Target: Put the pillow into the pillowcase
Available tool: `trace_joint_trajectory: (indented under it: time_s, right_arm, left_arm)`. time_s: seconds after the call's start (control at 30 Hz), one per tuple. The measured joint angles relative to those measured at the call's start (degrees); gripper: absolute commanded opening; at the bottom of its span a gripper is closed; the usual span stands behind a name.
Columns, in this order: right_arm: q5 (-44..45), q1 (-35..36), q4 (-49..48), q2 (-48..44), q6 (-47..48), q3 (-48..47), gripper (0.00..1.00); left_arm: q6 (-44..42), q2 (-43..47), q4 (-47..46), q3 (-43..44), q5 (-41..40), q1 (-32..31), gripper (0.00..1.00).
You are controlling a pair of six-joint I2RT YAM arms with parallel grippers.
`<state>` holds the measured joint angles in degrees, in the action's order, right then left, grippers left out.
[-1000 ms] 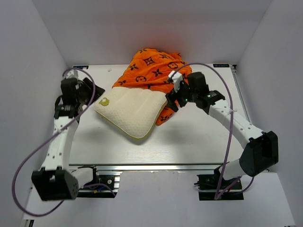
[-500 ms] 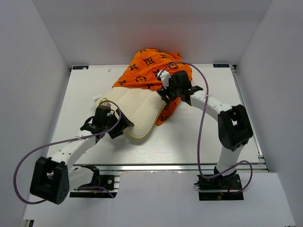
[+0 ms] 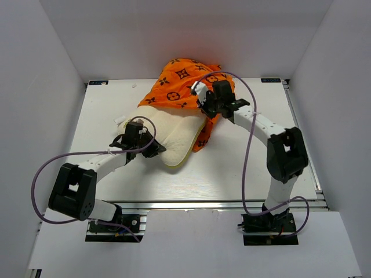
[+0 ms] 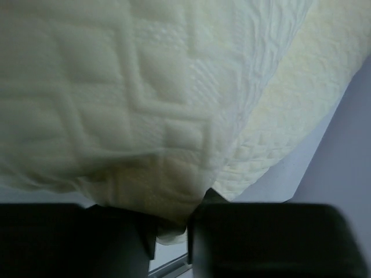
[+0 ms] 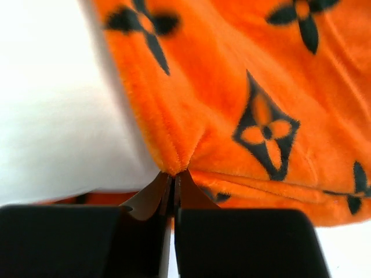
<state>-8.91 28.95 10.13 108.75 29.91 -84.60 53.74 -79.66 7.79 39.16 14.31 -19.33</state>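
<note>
The left arm [image 3: 98, 162] lies low over the table [image 3: 232, 168]. It reaches in to the pillow [image 3: 171, 130]. The left gripper [image 4: 174, 217] pinches the pillow's near edge. The pillow lies in the middle, touching the orange pillowcase [image 3: 179, 87] behind it. The right arm [image 3: 261, 124] bends over. The right gripper [image 5: 174, 184] is squeezed tight on the pillowcase's hem.

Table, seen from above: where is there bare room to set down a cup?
Bare table lies in front of the pillow, between the left arm and the right arm; also the far-left corner and the right side beyond the right arm. Crowded: the middle back, where pillow, pillowcase, left gripper and right gripper meet.
</note>
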Motion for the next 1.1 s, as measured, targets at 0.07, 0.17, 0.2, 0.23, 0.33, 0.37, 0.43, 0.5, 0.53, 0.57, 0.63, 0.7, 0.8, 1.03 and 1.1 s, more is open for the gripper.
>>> trace_joint_trajectory:
  time_s: [0.07,0.17,0.2,0.23,0.33,0.37,0.43,0.5,0.53,0.57,0.63,0.7,0.8,1.03,1.1]
  right_arm:
    - [-3.23,0.46,3.32,-3.96,-1.09,0.07,0.0]
    - [-6.08,3.8,7.8,-9.2,-2.34,-0.26,0.0]
    - [-6.56,5.7,9.49,-10.16,-2.73,-0.9,0.0]
    - [-7.08,7.87,10.8,-10.56,-3.19,-1.75,0.0]
    - [-9.03,14.56,15.28,-9.22,-5.73,-7.19,0.0]
    - [-9.75,15.85,17.03,-8.24,-6.75,-9.79,0.0]
    - [-11.54,17.2,19.82,-5.4,-9.01,-16.48,0.0]
    - [-13.29,17.03,23.06,-2.73,-11.5,-23.5,0.0]
    - [-13.86,16.74,23.87,-1.84,-12.26,-26.14,0.0]
    - [-14.01,16.44,25.11,-1.33,-12.9,-28.5,0.0]
    - [-14.01,15.43,26.38,-1.57,-13.22,-30.18,0.0]
    - [-14.49,13.05,26.99,-2.6,-13.73,-29.51,0.0]
    - [-15.67,6.54,28.06,-3.72,-14.4,-27.36,0.0]
    - [-17.42,-4.66,31.1,-5.33,-15.02,-16.52,0.0]
    - [-19.19,-2.95,32.72,-5.16,-15.87,-15.43,0.0]
  left_arm:
    - [-0.13,-0.72,-1.86,0.02,0.79,0.0,0.16]
    - [-0.33,-3.04,-4.02,0.85,2.89,0.02,0.09]
    - [-0.37,-3.91,-4.42,1.53,3.67,0.02,0.08]
    - [-0.59,-4.81,-4.66,2.45,4.46,0.02,0.07]
    - [-1.86,-6.56,-4.59,5.92,6.32,0.02,0.01]
    - [-2.38,-6.62,-4.26,7.13,6.69,0.02,0.01]
    - [-3.28,-6.34,-4.17,9.18,7.39,0.02,0.0]
    - [-3.58,-5.31,-4.37,10.51,7.87,0.02,0.0]
    - [-3.67,-4.5,-4.63,10.93,7.98,0.02,0.0]
    - [-3.65,-3.37,-5.18,11.21,8.2,0.02,0.0]
    - [-3.61,-0.28,-6.08,11.74,8.15,-0.11,0.0]
    - [-3.61,4.42,-6.84,12.15,7.26,-0.37,0.0]
    - [-3.61,12.9,-9.27,12.63,3.56,-0.28,0.0]
    - [-2.62,22.25,-21.14,11.26,-4.22,-0.28,0.0]
    - [-1.66,20.06,-25.7,9.57,-4.31,-0.74,0.0]
